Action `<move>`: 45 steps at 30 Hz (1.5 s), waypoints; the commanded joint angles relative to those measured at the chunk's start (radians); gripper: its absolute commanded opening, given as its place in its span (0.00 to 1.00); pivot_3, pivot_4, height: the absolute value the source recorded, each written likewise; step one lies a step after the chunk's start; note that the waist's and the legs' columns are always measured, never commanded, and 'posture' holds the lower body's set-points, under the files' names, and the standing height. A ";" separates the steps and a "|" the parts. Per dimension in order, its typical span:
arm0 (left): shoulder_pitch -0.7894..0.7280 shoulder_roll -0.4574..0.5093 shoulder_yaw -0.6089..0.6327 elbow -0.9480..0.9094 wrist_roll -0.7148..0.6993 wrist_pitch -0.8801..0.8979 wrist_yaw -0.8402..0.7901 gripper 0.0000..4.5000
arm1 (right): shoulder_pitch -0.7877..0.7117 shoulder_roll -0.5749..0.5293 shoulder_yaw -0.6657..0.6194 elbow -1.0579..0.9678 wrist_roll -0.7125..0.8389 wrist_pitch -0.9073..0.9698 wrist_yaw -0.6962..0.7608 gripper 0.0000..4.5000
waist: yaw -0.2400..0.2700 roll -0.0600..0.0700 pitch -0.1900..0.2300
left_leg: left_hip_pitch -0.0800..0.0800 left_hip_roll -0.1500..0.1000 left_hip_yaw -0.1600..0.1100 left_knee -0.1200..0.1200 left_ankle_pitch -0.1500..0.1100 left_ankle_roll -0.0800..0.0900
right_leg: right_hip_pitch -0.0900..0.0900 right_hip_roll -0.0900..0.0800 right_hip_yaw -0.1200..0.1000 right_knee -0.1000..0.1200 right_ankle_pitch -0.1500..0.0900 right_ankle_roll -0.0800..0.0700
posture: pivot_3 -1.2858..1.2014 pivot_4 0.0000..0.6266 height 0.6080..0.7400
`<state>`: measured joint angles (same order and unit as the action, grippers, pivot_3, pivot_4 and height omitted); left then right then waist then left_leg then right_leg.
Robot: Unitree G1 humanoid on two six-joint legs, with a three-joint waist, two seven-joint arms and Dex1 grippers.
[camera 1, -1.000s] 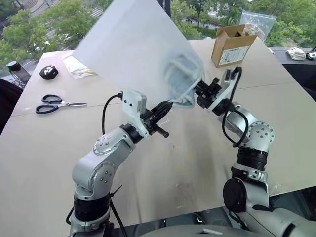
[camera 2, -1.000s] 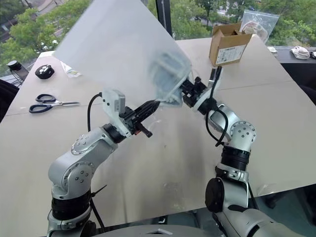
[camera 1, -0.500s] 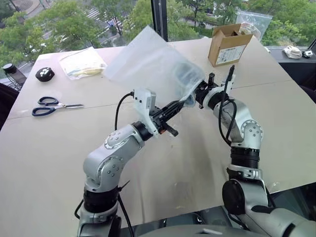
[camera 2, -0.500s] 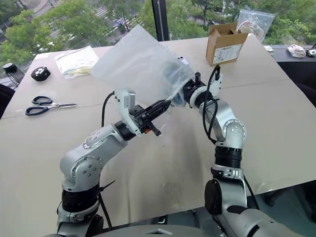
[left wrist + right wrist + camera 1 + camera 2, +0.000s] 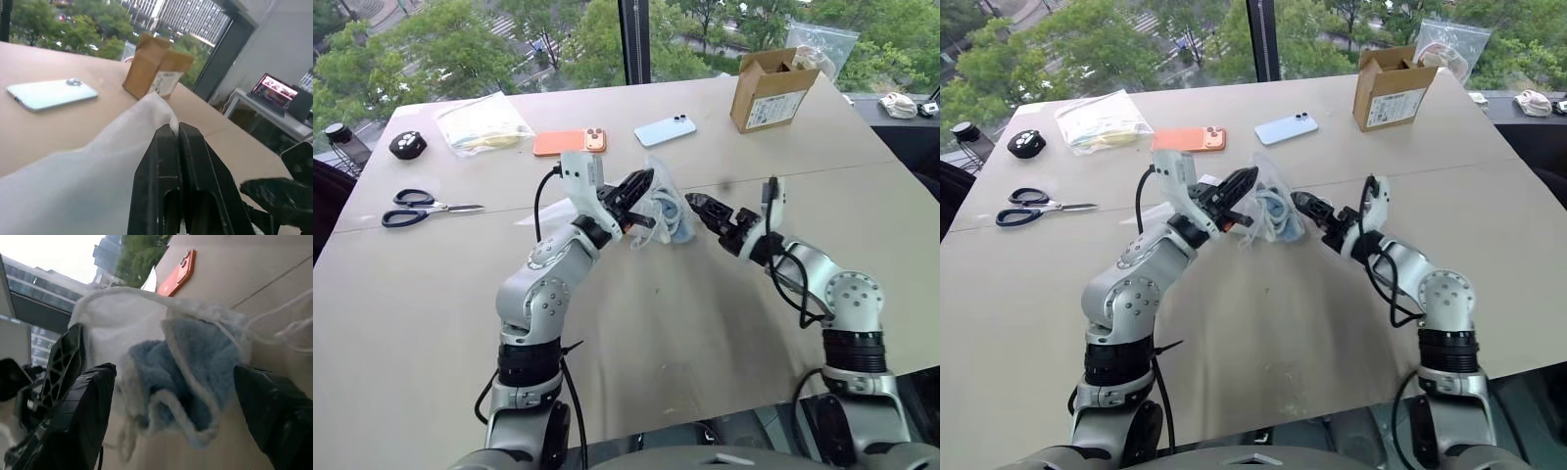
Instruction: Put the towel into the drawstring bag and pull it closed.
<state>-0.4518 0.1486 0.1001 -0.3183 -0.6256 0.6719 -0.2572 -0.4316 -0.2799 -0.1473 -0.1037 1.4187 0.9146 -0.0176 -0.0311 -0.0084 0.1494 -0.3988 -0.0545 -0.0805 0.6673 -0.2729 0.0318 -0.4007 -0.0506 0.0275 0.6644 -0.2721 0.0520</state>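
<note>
At frame centre the left gripper held the bag pinched, towel seemingly bunched at its mouth, while the right gripper gaped beside it and should catch a cord squarely.

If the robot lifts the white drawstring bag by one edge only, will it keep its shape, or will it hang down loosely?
Probably it hangs loosely. The drawstring bag is thin mesh that already drapes and wrinkles where the left hand pinches it. It looks light, since one pinch holds it up. The towel bulges at the open mouth, so it may slip out.
</note>
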 commanded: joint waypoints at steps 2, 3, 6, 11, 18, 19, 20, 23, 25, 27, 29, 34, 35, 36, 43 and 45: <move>0.004 0.011 0.055 -0.022 -0.038 -0.011 -0.001 0.00 | 0.012 -0.116 -0.012 -0.033 -0.222 -0.132 0.224 0.91 | -0.001 0.000 0.000 | 0.000 0.000 0.000 0.000 0.000 0.000 | 0.000 0.000 0.001 0.000 0.000 0.000 | 0.52 0.24 1.00; 0.008 0.016 0.059 -0.023 -0.041 -0.007 -0.003 0.00 | 0.018 -0.157 0.033 -0.029 -0.328 -0.176 0.275 0.91 | -0.001 0.000 0.000 | 0.000 0.000 0.000 0.000 0.000 0.000 | 0.000 0.000 0.001 0.000 0.000 0.000 | 0.52 0.24 1.00; 0.022 0.025 0.071 -0.020 -0.050 -0.001 -0.004 0.00 | 0.020 -0.266 0.246 0.025 -0.723 -0.425 0.430 0.91 | -0.002 0.000 0.000 | 0.000 -0.001 0.002 0.001 0.000 0.000 | 0.000 0.000 0.000 0.000 0.000 0.000 | 0.52 0.24 1.00; 0.028 0.038 0.072 -0.013 -0.051 0.001 -0.013 0.00 | -0.047 -0.239 0.376 0.190 -1.031 -0.713 0.546 0.91 | -0.003 -0.001 0.000 | 0.001 0.000 0.002 0.001 0.000 0.000 | 0.000 0.000 0.001 0.000 0.000 0.000 | 0.52 0.24 1.00; 0.046 0.050 0.069 -0.026 -0.053 0.000 -0.012 0.00 | -0.209 -0.058 0.293 0.487 -1.109 -0.750 0.483 0.91 | 0.000 -0.001 0.000 | 0.001 0.000 0.001 0.001 0.000 -0.001 | -0.001 0.000 0.002 0.000 0.000 0.000 | 0.52 0.24 1.00; 0.049 0.052 0.069 -0.027 -0.054 0.001 -0.011 0.00 | -0.234 -0.031 0.266 0.533 -1.098 -0.740 0.471 0.91 | 0.002 -0.001 0.000 | 0.001 0.000 0.001 0.001 0.000 -0.001 | -0.001 0.000 0.002 0.000 0.000 0.000 | 0.52 0.24 1.00; 0.054 0.053 0.070 -0.030 -0.054 0.001 -0.011 0.00 | -0.264 -0.014 0.263 0.590 -1.116 -0.758 0.477 0.91 | 0.004 -0.001 0.000 | 0.001 0.000 0.000 0.001 0.000 -0.001 | 0.000 -0.001 0.003 0.000 0.000 0.000 | 0.52 0.24 1.00; 0.066 0.059 0.070 -0.037 -0.055 0.001 -0.012 0.00 | -0.365 0.012 0.290 0.777 -1.212 -0.806 0.474 0.91 | 0.003 -0.001 0.000 | 0.000 -0.001 0.001 0.001 0.000 -0.001 | -0.001 -0.001 0.002 0.000 0.000 0.000 | 0.52 0.24 1.00; 0.071 0.062 0.070 -0.041 -0.055 0.000 -0.011 0.00 | -0.431 0.030 0.298 0.898 -1.257 -0.824 0.463 0.91 | 0.001 -0.001 0.000 | 0.001 -0.001 0.001 0.001 0.000 -0.001 | -0.001 -0.001 0.002 -0.001 0.000 0.000 | 0.52 0.24 1.00; 0.072 0.064 0.071 -0.042 -0.054 -0.001 -0.009 0.00 | -0.480 0.043 0.306 1.002 -1.299 -0.840 0.453 0.91 | -0.005 -0.001 0.000 | 0.001 -0.001 0.001 0.000 0.000 -0.001 | -0.001 -0.001 0.002 0.000 0.000 0.000 | 0.52 0.24 1.00; 0.073 0.066 0.070 -0.042 -0.050 -0.004 -0.006 0.00 | -0.527 0.063 0.274 1.099 -1.305 -0.821 0.424 0.91 | -0.010 -0.001 0.000 | 0.001 -0.001 0.001 0.000 0.001 -0.002 | -0.001 -0.001 0.002 0.000 0.000 0.000 | 0.52 0.24 1.00; 0.076 0.067 0.074 -0.050 -0.048 -0.009 0.001 0.00 | -0.576 0.086 0.265 1.188 -1.335 -0.786 0.501 0.57 | -0.010 -0.001 0.000 | 0.001 -0.001 0.001 0.001 0.001 -0.002 | -0.001 -0.001 0.002 0.001 0.000 0.000 | 0.52 0.24 1.00; 0.076 0.067 0.075 -0.051 -0.048 -0.009 0.002 0.00 | -0.576 0.083 0.280 1.189 -1.361 -0.797 0.508 0.47 | -0.010 -0.001 -0.001 | 0.001 -0.001 0.001 0.001 0.001 -0.002 | 0.000 -0.001 0.003 0.001 0.000 0.000 | 0.52 0.24 1.00; 0.076 0.067 0.075 -0.051 -0.048 -0.010 0.002 0.00 | -0.575 0.079 0.292 1.188 -1.383 -0.807 0.511 0.35 | -0.011 -0.001 -0.001 | 0.001 -0.001 0.001 0.001 0.001 -0.002 | 0.000 -0.001 0.003 0.001 0.000 0.000 | 0.52 0.24 1.00; 0.078 0.063 0.073 -0.055 -0.048 -0.008 0.011 0.00 | -0.543 0.067 0.290 1.133 -1.419 -0.807 0.543 0.02 | -0.010 -0.001 -0.001 | 0.002 -0.001 0.001 0.002 0.001 -0.002 | 0.000 -0.001 0.004 0.002 0.000 0.000 | 0.52 0.24 1.00; 0.078 0.064 0.074 -0.055 -0.049 -0.007 0.012 0.00 | -0.541 0.064 0.269 1.112 -1.416 -0.836 0.524 0.02 | -0.010 -0.001 -0.001 | 0.002 -0.001 0.001 0.002 0.001 -0.002 | 0.000 -0.001 0.004 0.002 0.000 0.000 | 0.52 0.24 1.00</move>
<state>-0.3741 0.2087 0.1675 -0.3239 -0.6691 0.6799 -0.2477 -0.9953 -0.2058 0.1381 1.0223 0.0097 0.0906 0.5158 -0.0407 -0.0095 0.1484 -0.3972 -0.0553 -0.0799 0.6688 -0.2721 0.0298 -0.4011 -0.0517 0.0315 0.6668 -0.2718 0.0522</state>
